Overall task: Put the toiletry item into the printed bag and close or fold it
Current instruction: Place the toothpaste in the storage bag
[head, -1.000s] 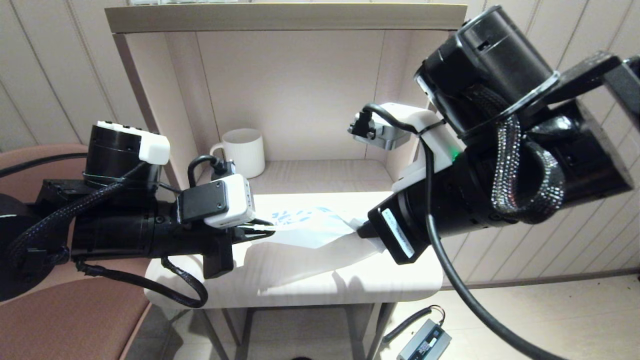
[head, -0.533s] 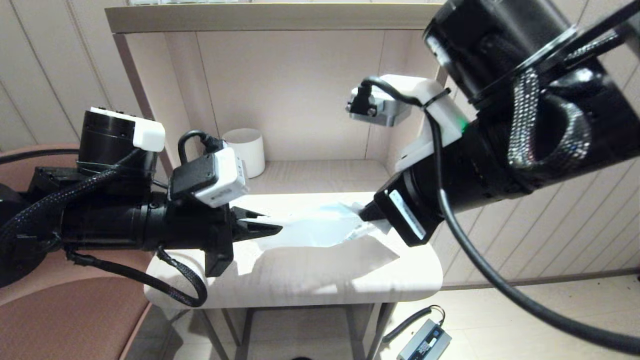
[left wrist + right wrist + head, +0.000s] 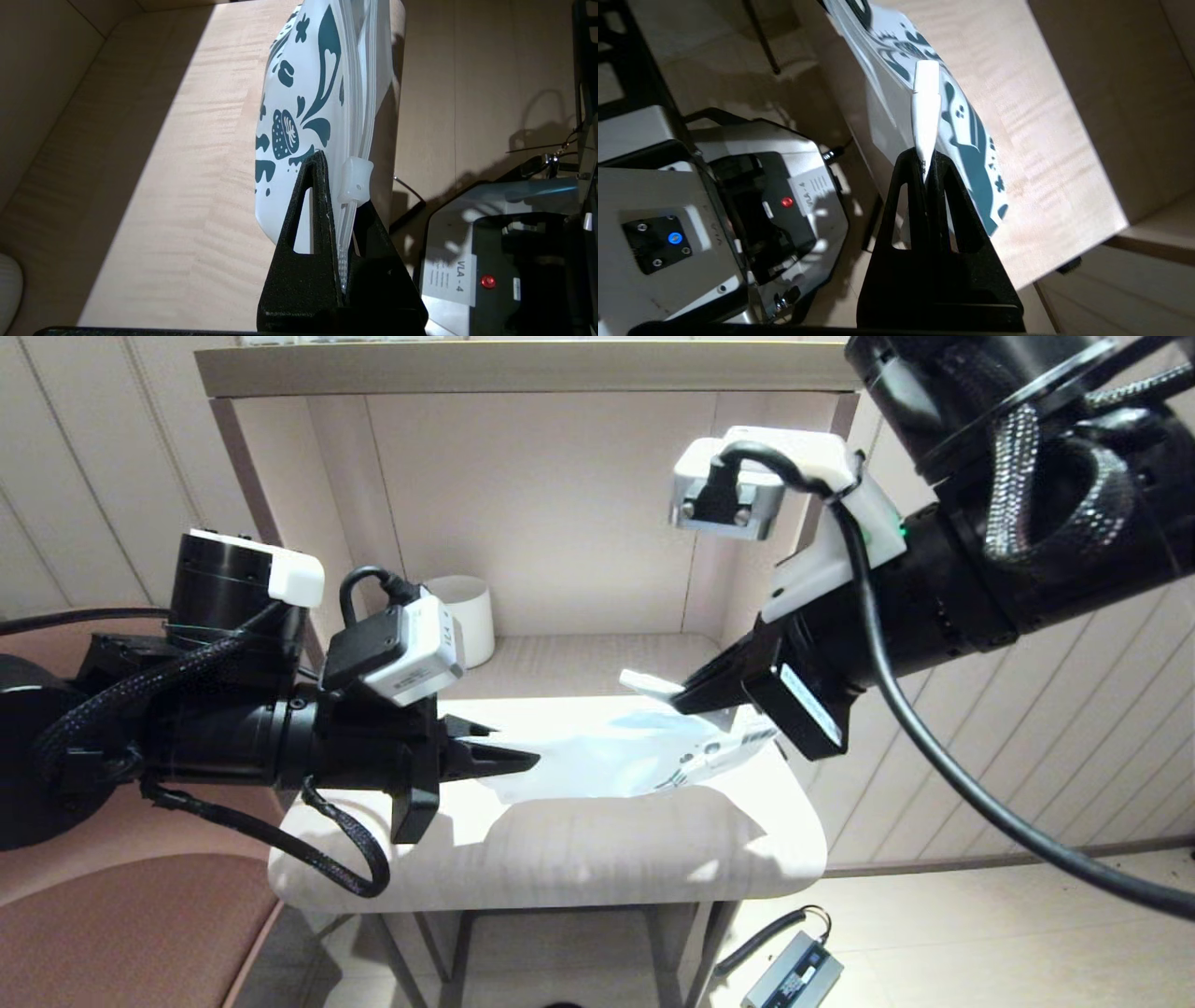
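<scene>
Head view – left gripper: reaching in from the left over the bench, its fingers pressed together on the near end of the printed bag.
Head view – right gripper: coming in from the right and holding a flat white toiletry item just above the far end of the bag.
Head view – bag: hanging lifted off the bench at the left end, held up over the middle of the bench between the two grippers; a white mug is standing well behind on the shelf.
Left wrist view – fingers: pinching the zip edge of the bag just beside the white slider; the blue print is facing the camera, and the bag is standing on edge.
Right wrist view – fingers: clamping the tail of the white item, which is pointing out over the printed end of the bag; whether it is touching the bag is not clear.
Step in hand: bringing the item to the bag's mouth; the item is looking not yet inside.
Next move: probably calling for the mouth to be gaping open, since the zip edge is appearing flat, then for the item's tip to be lined up with the opening and slid in before the right fingers are letting go.
</scene>
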{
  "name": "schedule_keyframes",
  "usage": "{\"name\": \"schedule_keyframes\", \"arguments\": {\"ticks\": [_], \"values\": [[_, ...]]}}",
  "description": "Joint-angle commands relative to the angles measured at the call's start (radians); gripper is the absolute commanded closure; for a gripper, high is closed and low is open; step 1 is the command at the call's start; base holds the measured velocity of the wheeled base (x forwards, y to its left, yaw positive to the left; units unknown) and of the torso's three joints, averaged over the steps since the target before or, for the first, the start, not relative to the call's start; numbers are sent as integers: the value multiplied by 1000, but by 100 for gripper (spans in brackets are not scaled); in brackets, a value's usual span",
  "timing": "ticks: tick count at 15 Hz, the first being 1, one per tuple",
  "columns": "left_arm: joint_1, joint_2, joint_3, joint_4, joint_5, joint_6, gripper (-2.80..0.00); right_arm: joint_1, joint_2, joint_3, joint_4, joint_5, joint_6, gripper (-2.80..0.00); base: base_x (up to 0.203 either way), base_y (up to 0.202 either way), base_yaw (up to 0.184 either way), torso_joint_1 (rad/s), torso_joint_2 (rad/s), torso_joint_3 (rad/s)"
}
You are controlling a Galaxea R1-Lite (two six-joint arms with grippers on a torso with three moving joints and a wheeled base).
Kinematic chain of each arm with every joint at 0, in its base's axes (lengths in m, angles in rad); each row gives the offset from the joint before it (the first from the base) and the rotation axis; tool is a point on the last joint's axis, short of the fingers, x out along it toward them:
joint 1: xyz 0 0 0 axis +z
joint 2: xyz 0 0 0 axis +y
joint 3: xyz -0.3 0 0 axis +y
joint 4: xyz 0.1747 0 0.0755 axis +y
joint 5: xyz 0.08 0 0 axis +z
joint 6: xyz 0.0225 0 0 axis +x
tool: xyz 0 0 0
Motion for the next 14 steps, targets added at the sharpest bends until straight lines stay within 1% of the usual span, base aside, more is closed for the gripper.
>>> {"name": "schedule_keyframes", "arguments": {"ticks": [1,6,8,14], "values": [[4,17,-4,-2,-4,4,0,-8,-13,5,-2,50,-6,0,0,0,0,0,0,0],[13,17,-9,-2,-6,7,0,-5,37,35,-4,52,-9,0,0,0,0,0,0,0],[16,16,-6,-1,-6,7,0,-11,70,13,-4,61,-7,0,0,0,0,0,0,0],[20,9,0,-2,-7,8,0,-11,82,12,-4,66,-6,0,0,0,0,0,0,0]]}}
